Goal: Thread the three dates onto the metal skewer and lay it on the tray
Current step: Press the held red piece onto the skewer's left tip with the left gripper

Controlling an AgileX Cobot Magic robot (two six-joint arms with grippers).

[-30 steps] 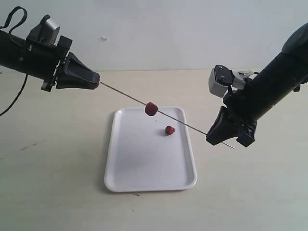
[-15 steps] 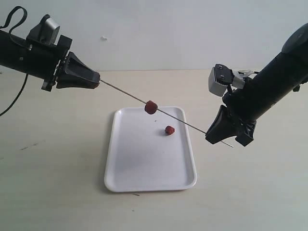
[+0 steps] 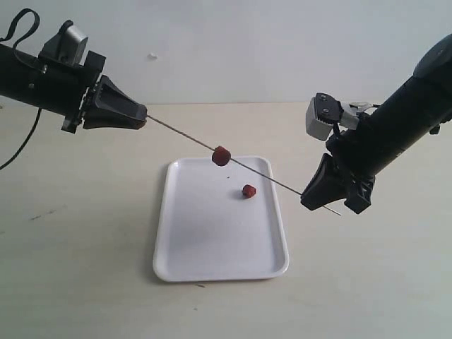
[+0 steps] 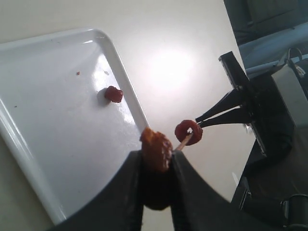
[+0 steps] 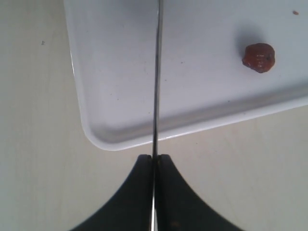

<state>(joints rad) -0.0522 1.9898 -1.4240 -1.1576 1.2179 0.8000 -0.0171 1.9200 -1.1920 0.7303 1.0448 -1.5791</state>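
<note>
The thin metal skewer hangs slanted above the white tray, spanning both grippers. My right gripper is shut on its lower end; in the right wrist view the skewer runs straight out from the closed right gripper. My left gripper is shut on one date at the skewer's upper end; that date is hidden in the exterior view, behind the left gripper. A second date sits threaded mid-skewer. The third date lies loose on the tray.
The tray rests on a pale tabletop; a small dark speck lies just off its near edge. Tiny crumbs dot the tray floor. A light wall rises behind the table.
Almost nothing differs. The skewer with its threaded date and the right gripper have risen a hair; both grips are unchanged.
</note>
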